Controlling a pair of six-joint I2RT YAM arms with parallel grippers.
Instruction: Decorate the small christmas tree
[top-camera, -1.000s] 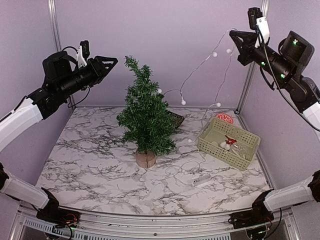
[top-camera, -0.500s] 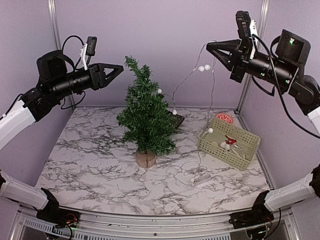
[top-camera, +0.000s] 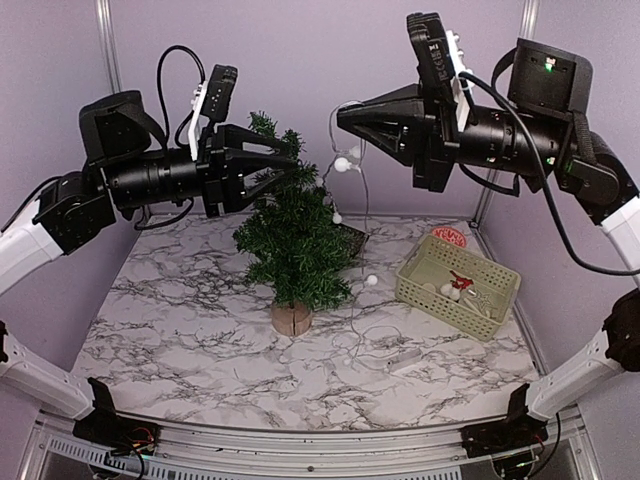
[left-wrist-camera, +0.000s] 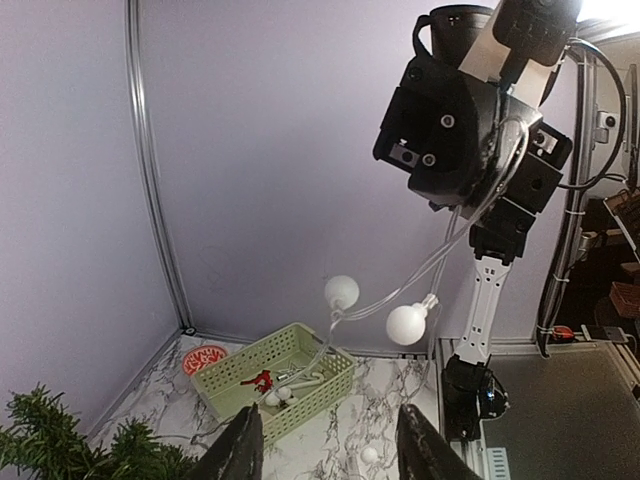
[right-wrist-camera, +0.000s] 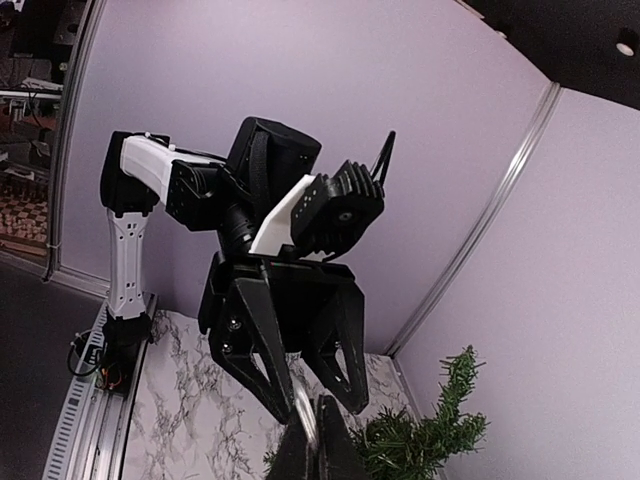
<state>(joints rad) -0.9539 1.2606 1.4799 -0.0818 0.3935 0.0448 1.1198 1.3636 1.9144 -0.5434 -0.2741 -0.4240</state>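
Two grippers meet above the small christmas tree (top-camera: 292, 240), bristly dark-green on its log-slice base, mid-way across the white marble table (top-camera: 180, 340). Our right gripper (top-camera: 345, 117) pinches a clear string of white bulb lights (top-camera: 342, 165); our left gripper (top-camera: 290, 165) gapes empty. We judge the tree light and tippy: steady its trunk.

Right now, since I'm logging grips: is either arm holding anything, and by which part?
The right gripper pinches the string of lights by its wire, close to two white bulbs. The left gripper is open, holding nothing.
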